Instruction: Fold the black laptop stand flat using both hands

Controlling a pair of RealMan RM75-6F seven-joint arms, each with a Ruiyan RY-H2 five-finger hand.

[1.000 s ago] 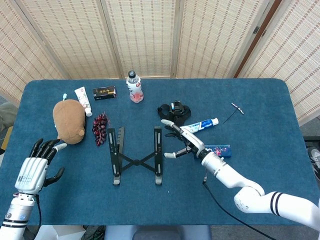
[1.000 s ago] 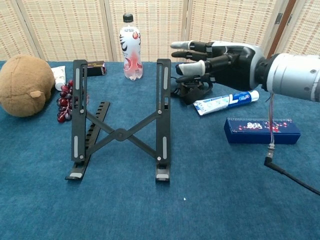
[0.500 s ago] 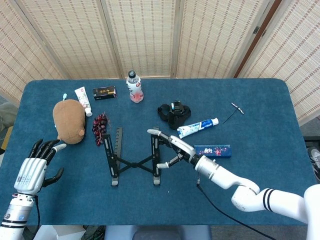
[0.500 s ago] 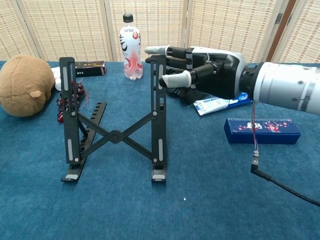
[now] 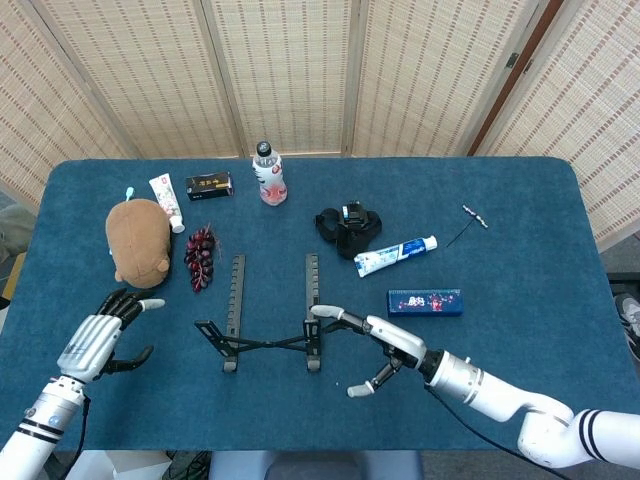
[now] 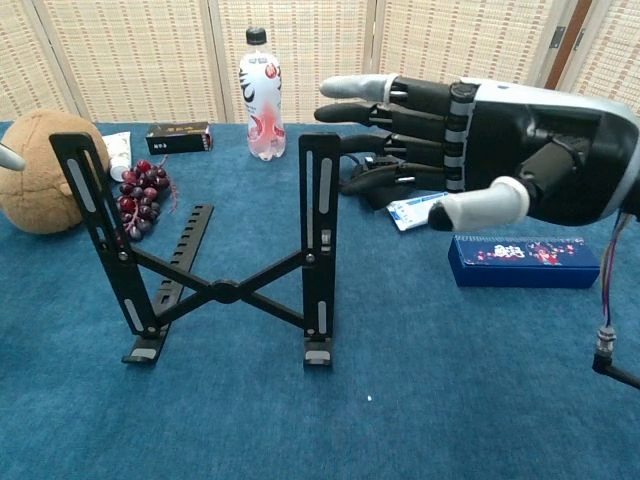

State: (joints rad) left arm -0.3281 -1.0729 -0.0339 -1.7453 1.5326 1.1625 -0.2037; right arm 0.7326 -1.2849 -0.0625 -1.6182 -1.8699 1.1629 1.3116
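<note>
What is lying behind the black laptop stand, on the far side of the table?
Behind the laptop stand lie a bunch of grapes, a drink bottle and a small black box. In the chest view the right hand covers most of the black strap bundle.

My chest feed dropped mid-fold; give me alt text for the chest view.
Black X-braced laptop stand stands upright on the blue table, unfolded. The open right hand hovers beside its right upright. Behind: brown plush toy, drink bottle.
</note>
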